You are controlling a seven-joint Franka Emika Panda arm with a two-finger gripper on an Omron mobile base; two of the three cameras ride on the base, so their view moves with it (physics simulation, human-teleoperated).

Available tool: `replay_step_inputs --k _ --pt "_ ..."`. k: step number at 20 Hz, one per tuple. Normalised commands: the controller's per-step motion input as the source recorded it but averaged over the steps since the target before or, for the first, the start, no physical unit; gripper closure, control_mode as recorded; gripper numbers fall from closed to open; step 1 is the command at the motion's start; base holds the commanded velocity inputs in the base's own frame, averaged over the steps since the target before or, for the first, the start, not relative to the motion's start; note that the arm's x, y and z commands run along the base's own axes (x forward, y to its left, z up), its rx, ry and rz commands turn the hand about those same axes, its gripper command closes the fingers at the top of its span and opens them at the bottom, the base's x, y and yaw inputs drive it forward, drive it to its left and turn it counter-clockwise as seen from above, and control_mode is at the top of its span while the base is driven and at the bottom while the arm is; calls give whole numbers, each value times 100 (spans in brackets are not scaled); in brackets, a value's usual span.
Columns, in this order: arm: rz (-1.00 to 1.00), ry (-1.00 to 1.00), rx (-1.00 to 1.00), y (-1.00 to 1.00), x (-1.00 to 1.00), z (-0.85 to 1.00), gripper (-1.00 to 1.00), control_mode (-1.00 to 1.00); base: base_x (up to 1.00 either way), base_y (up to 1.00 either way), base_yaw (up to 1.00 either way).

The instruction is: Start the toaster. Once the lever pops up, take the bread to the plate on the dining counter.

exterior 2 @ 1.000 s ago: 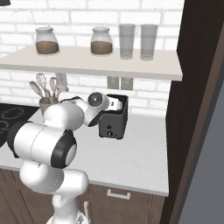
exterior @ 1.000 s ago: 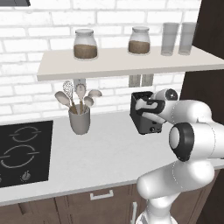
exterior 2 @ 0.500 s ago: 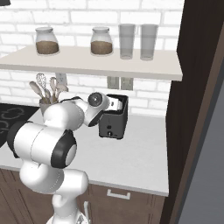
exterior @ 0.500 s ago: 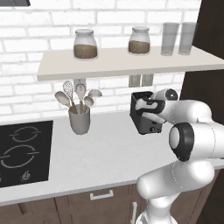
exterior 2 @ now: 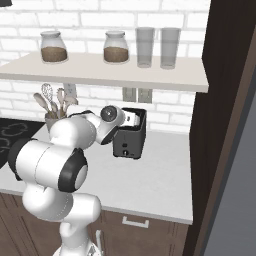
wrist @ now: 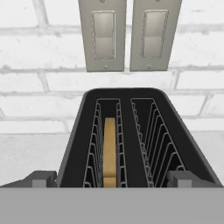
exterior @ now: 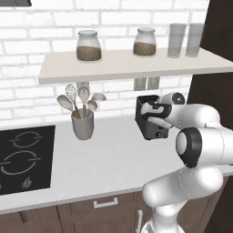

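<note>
The claw (wrist: 111,178) hangs just above the toaster (wrist: 140,131), spread fully wide and holding nothing. The bread (wrist: 110,151) stands on edge deep in the left slot; the right slot is bare. Two wall switches (wrist: 128,35) sit behind.

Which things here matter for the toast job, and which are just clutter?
Job:
toaster
bread, in the toaster's left slot
gripper, open above the toaster

Clutter:
utensil holder
hob
two jars
two glasses
wall switches
</note>
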Motion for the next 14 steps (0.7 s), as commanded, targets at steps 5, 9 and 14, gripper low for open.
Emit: replay_step_inputs --k 5,9,14 --pt "0 0 0 0 0 0 -100 -100 0 0 0" --pt "0 0 0 0 0 0 -100 -100 0 0 0" --pt "0 0 0 0 0 0 -100 -100 0 0 0"
